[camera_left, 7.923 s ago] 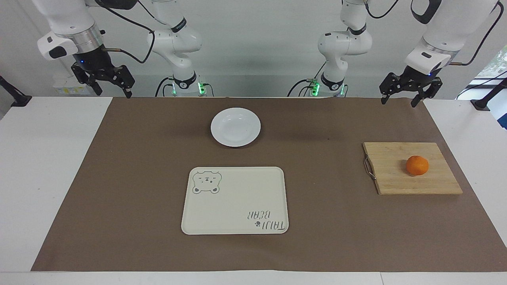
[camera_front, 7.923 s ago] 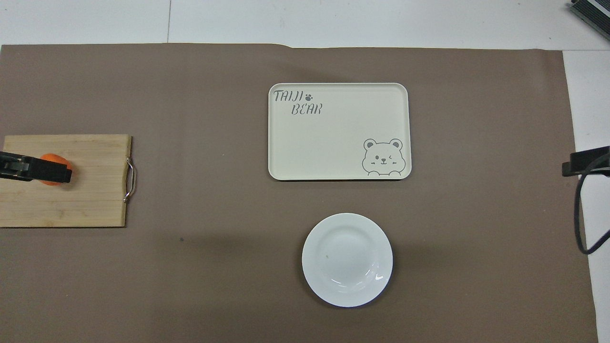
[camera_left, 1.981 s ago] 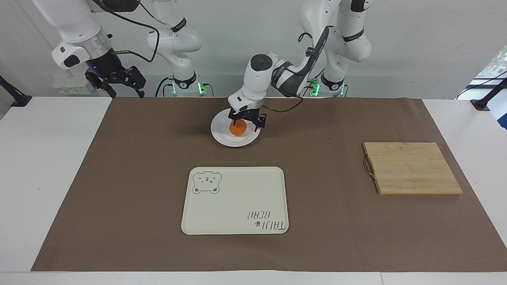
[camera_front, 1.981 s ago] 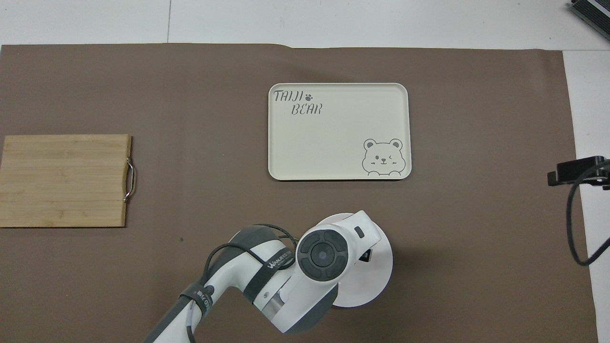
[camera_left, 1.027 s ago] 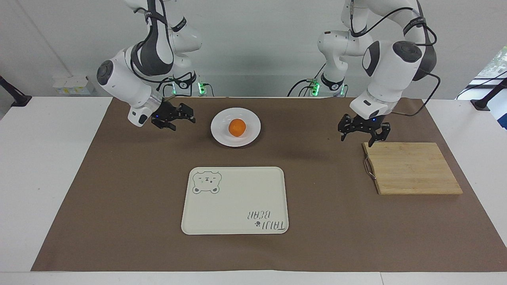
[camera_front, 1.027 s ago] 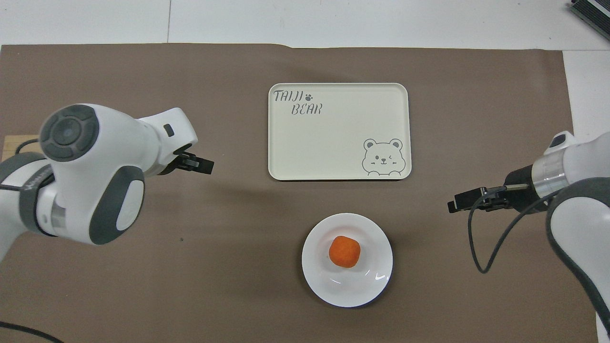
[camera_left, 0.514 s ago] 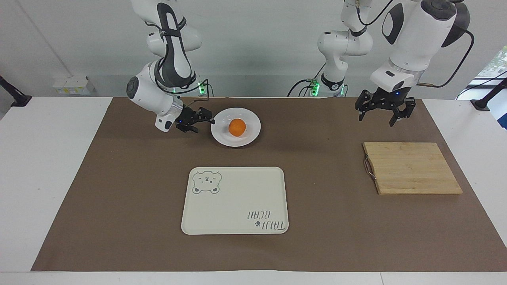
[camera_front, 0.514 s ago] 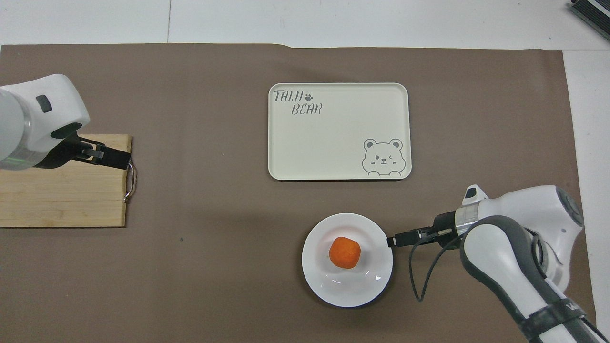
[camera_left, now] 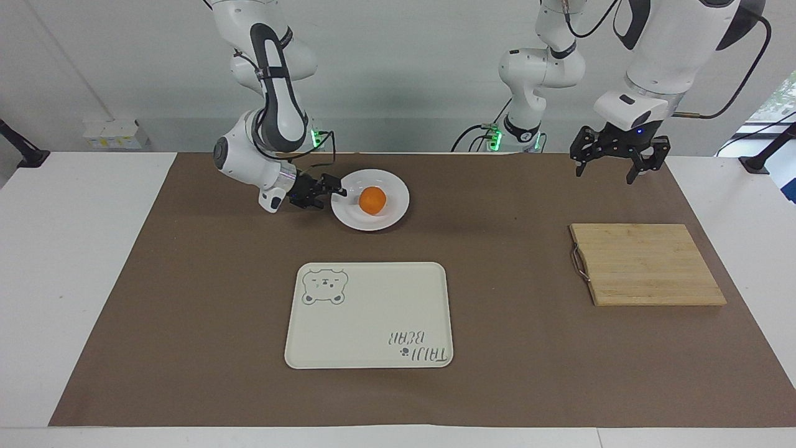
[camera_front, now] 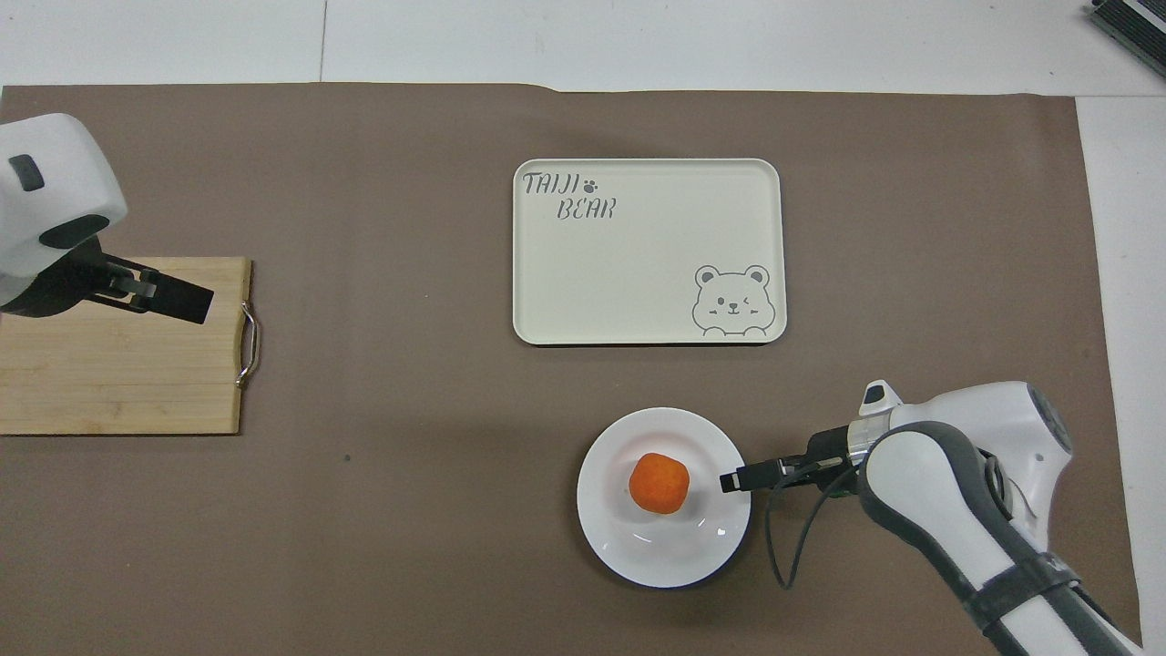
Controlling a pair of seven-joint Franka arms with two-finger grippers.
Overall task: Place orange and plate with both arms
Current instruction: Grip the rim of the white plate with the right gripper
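Observation:
The orange (camera_left: 372, 201) lies in the middle of the white plate (camera_left: 388, 214), which stands on the brown mat near the robots. Both show in the overhead view too: the orange (camera_front: 659, 482) on the plate (camera_front: 638, 547). My right gripper (camera_left: 331, 191) is low at the plate's rim, on the side toward the right arm's end, open, with its fingers above and below the rim. Its tip reaches over the rim in the overhead view (camera_front: 731, 480). My left gripper (camera_left: 612, 165) is open and empty, raised over the cutting board's edge (camera_front: 194, 302).
A cream tray with a bear drawing (camera_left: 373, 311) lies farther from the robots than the plate, also seen from overhead (camera_front: 638, 273). A wooden cutting board (camera_left: 647, 267) with a metal handle lies bare toward the left arm's end (camera_front: 118, 383).
My right gripper has come down from high above the table to the plate's rim. My left gripper has moved a little toward the middle of the table. The orange has moved from the cutting board onto the plate; the plate has not moved.

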